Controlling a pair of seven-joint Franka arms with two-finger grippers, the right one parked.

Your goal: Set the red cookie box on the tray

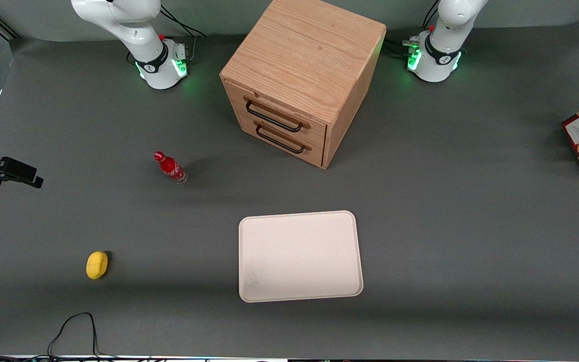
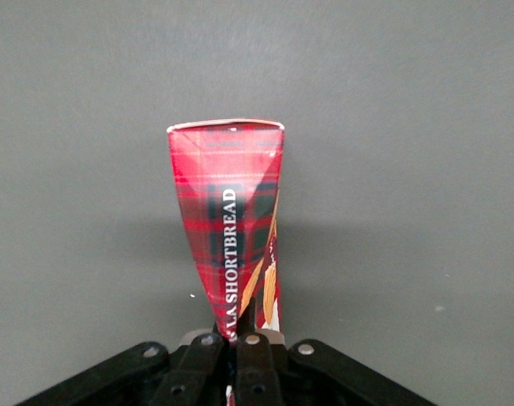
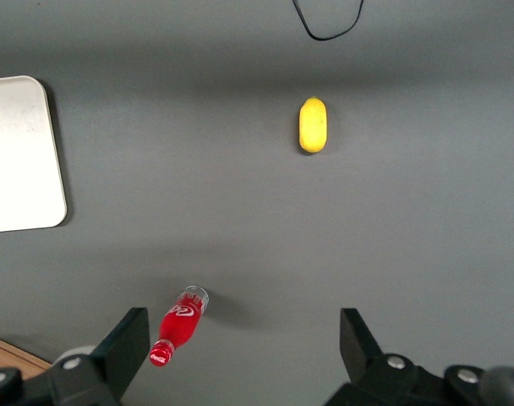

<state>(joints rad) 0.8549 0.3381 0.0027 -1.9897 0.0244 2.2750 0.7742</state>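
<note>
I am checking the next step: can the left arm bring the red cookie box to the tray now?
Probably yes. The gripper is shut on the red cookie box at the working arm's end of the table, and the tray lies bare, with open table between them.

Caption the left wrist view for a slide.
Gripper shut on the upright red cookie box, held above bare grey table.
</note>
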